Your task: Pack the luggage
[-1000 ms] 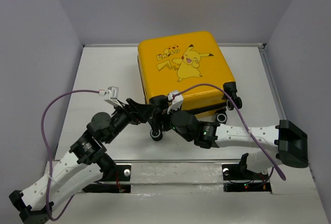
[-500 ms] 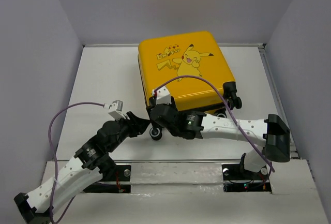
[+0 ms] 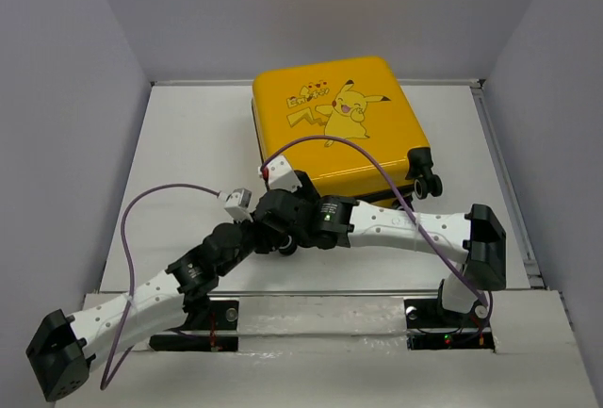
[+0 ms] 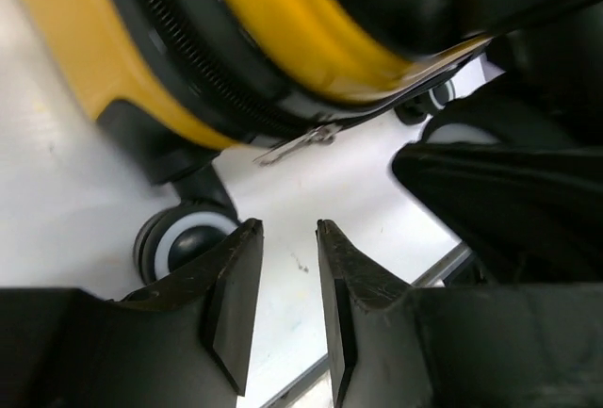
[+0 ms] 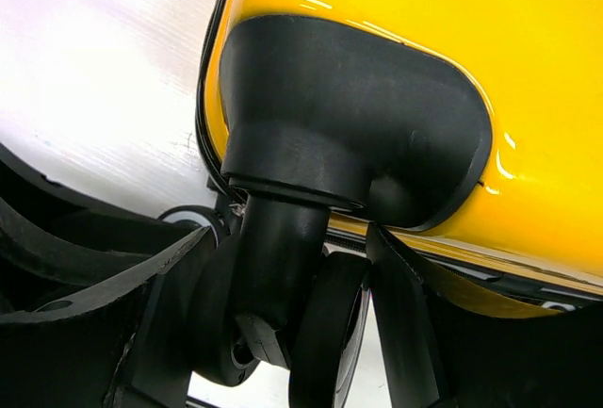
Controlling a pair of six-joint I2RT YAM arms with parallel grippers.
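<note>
The luggage (image 3: 334, 121) is a yellow hard-shell case with a Pikachu print, lying closed and flat at the back middle of the table. Both grippers meet at its near left corner. My right gripper (image 3: 279, 231) (image 5: 290, 238) is shut on a black caster wheel (image 5: 325, 333) under the yellow shell (image 5: 396, 12), one finger on each side. My left gripper (image 3: 258, 238) (image 4: 287, 234) stands open by a narrow gap with nothing between its fingers, just below the metal zipper pull (image 4: 297, 144) and beside another wheel (image 4: 184, 243).
Further caster wheels (image 3: 429, 182) stick out at the case's near right corner. Purple cables (image 3: 141, 205) arc above both arms. Grey walls close in the white table (image 3: 188, 144) on three sides. The right arm's dark body (image 4: 509, 182) crowds the left gripper.
The left gripper has moved down at the case's near left corner. The left gripper's jaws have narrowed. The right gripper has closed around the caster wheel.
</note>
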